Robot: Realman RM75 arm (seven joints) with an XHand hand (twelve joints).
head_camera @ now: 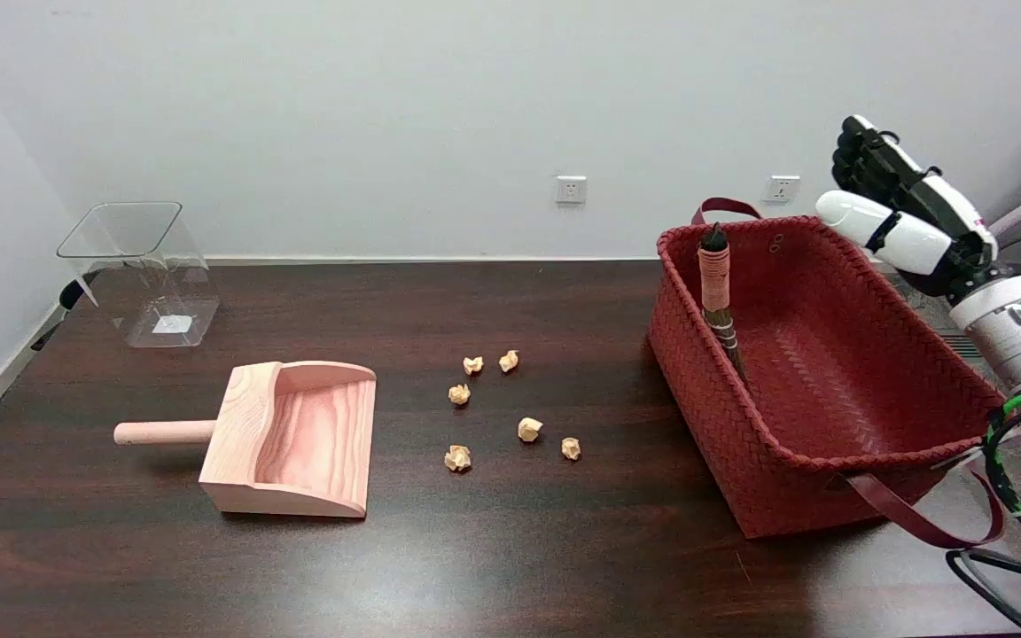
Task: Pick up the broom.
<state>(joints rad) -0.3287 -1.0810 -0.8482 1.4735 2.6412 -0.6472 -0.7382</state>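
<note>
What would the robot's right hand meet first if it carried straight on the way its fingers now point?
Probably nothing: the right hand points up-left, above the red basket, toward the wall. Depth is unclear.

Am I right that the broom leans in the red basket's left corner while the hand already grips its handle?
Not quite. The head view shows the right hand raised beside the red basket, holding nothing. The broom does lean in the left corner, untouched.

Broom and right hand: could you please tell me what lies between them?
In the head view, only the basket's open interior and far rim separate the broom from the raised right hand.
</note>
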